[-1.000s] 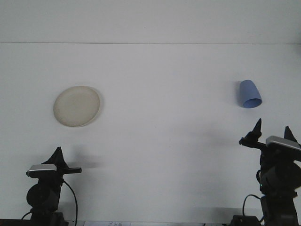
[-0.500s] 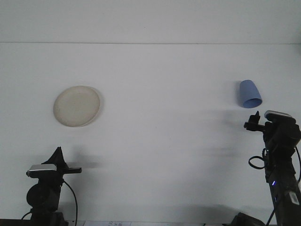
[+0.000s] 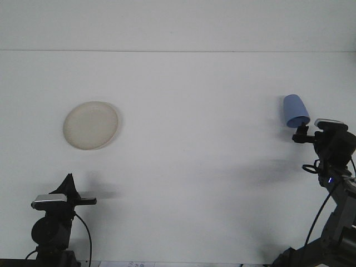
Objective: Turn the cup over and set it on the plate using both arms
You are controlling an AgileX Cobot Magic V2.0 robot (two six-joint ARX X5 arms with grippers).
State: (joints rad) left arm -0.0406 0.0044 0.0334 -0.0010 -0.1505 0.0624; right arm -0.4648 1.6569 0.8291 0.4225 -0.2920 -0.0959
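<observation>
No readable text, labels, brand names, numbers or signs appear anywhere in the front view; every visible surface is plain and unmarked.

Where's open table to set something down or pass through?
Widest bare patch: the table between the plate on the left and the blue cup on the right. The far strip behind both is bare too. Crowded: right edge, where the right gripper sits at the cup; near-left corner holds the left gripper.
</observation>
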